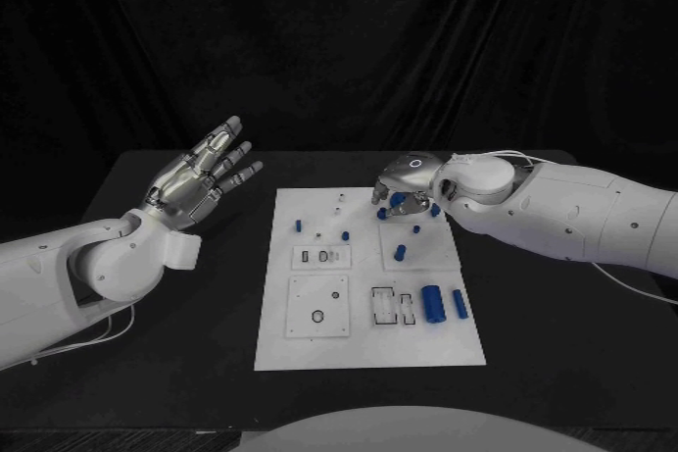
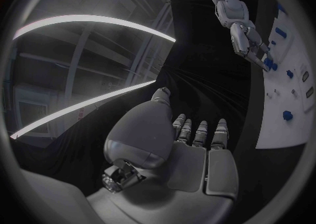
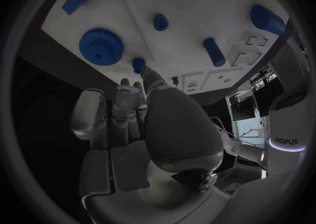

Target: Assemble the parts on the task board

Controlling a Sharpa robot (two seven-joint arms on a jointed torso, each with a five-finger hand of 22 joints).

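The white task board [image 1: 364,349] lies in the middle of the black table. My right hand [image 1: 406,190] reaches down over the board's far right corner. Its thumb and fingertips [image 3: 146,74] are still apart at a small blue gear [image 3: 138,65], which also shows under the hand [image 1: 381,214]. A blue gear [image 3: 100,46] lies on the board right beside the small one. My left hand [image 1: 207,174] is raised off the board's left side, fingers spread, holding nothing. From the left wrist, the right hand [image 2: 249,40] points down at the board's edge [image 2: 289,129].
Other blue parts lie on the board: a peg [image 1: 300,223] at the far left, a short cylinder [image 1: 400,253] mid-right, and two bigger cylinders [image 1: 431,302] [image 1: 460,304] by the right edge. Square white plates [image 1: 318,305] with holes sit in the board's middle.
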